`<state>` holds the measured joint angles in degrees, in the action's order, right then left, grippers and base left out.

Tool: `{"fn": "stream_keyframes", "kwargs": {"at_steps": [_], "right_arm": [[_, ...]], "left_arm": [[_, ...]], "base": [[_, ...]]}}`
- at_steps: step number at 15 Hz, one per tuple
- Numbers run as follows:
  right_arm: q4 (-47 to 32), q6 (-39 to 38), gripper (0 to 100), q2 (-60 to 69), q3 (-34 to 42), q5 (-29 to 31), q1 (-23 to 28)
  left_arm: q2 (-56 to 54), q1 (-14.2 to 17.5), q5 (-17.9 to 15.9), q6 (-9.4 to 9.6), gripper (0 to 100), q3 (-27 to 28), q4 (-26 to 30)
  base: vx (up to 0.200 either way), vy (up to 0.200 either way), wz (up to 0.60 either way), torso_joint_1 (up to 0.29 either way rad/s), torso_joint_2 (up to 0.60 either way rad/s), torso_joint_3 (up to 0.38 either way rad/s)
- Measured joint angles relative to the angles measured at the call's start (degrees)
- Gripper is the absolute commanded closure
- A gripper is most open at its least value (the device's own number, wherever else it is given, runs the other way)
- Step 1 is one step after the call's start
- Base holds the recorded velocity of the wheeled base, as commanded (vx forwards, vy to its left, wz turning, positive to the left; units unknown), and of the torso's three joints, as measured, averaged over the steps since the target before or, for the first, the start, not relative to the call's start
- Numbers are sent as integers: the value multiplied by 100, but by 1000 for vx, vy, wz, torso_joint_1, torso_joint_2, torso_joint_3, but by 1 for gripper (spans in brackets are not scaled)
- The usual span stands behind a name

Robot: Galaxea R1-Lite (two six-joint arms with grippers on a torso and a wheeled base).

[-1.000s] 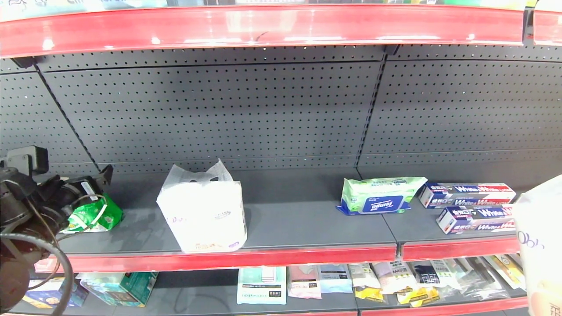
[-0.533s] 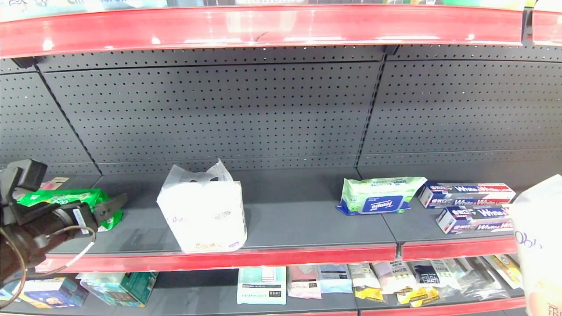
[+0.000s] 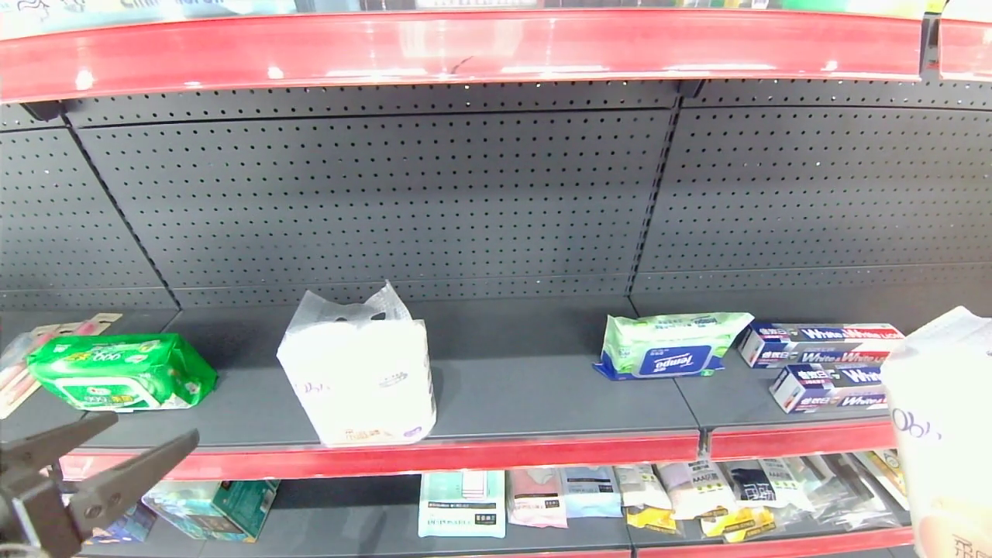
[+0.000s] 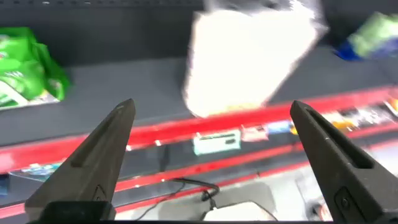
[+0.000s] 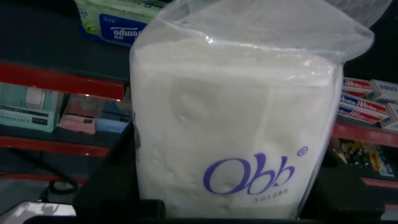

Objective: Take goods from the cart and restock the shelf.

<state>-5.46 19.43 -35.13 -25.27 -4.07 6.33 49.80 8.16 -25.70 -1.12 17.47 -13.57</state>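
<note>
Now, left jaws spread, empty, at 7 o'clock near green wipes pack [image 3: 120, 372], right jaws pinching white tissue pack [image 3: 942, 434] at 4 o'clock, second tissue pack [image 3: 360, 384] upright on shelf [image 3: 542, 387].

My head camera facing the shelf [image 3: 542, 380] squarely, left wrist camera low near its front edge, right wrist camera tight behind the held tissue pack [image 5: 236, 124], all sharing the blue-labelled wipes pack [image 3: 670, 345].

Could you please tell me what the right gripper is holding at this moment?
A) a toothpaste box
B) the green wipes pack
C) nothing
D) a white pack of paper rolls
D: in the right wrist view the white pack of paper rolls sits clamped between the dark fingers of the right gripper.
</note>
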Motion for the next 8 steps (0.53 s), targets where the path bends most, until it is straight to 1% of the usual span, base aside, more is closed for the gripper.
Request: {"fn": "stream_keyframes", "kwargs": {"at_steps": [3,4,5,6,8], "right_arm": [[2,11,100,33,2,-13,-173],[0,16,100,40,2,-2,-178],[0,71,100,49,2,-2,-178],[-1,117,100,57,-6,-5,-178],[2,132,100,73,-63,-11,-184]], "left_arm": [[-1318,-414,-68,174,0,28,1314],[-1740,-511,-73,221,0,33,1619],[-2122,-574,-74,249,0,37,1797],[-2394,-610,-77,262,0,28,1860],[-2962,-673,-180,265,0,24,2188]], "base": [[0,0,0,0,0,0],[0,0,0,0,0,0],[0,0,0,0,0,0],[0,0,0,0,0,0],[0,0,0,0,0,0]]}}
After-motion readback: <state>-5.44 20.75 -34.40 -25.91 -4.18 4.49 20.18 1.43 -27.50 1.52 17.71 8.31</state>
